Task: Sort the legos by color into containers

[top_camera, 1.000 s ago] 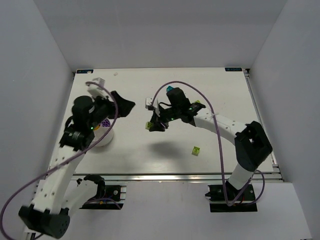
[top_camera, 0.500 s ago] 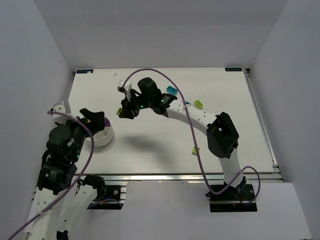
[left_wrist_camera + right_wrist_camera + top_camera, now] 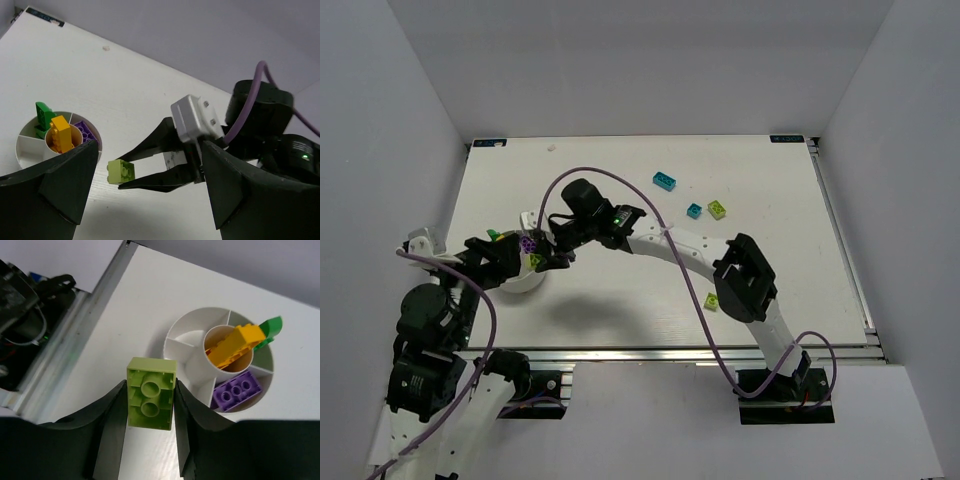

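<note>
My right gripper (image 3: pixel 540 260) is shut on a lime green brick (image 3: pixel 150 400), held well above the table beside the white divided bowl (image 3: pixel 186 333). The brick also shows in the left wrist view (image 3: pixel 120 171) and in the top view (image 3: pixel 534 261). The bowl (image 3: pixel 21 149) holds an orange brick (image 3: pixel 235 345) in its centre cup, a purple brick (image 3: pixel 236 390) and a dark green brick (image 3: pixel 269 329) in wedges. My left gripper (image 3: pixel 496 262) is open and empty, at the bowl's near left edge, partly covering it.
Loose bricks lie on the table: a cyan brick (image 3: pixel 665 180) at the back, a smaller cyan one (image 3: pixel 694 210), a lime one (image 3: pixel 718 209) beside it, and a lime one (image 3: pixel 711 301) near the right arm's base. The table's metal front rail (image 3: pixel 75 340) runs close by.
My right arm has swung left across the table with the lime brick, from the middle to the bowl. My left arm has pulled back toward the near left.
</note>
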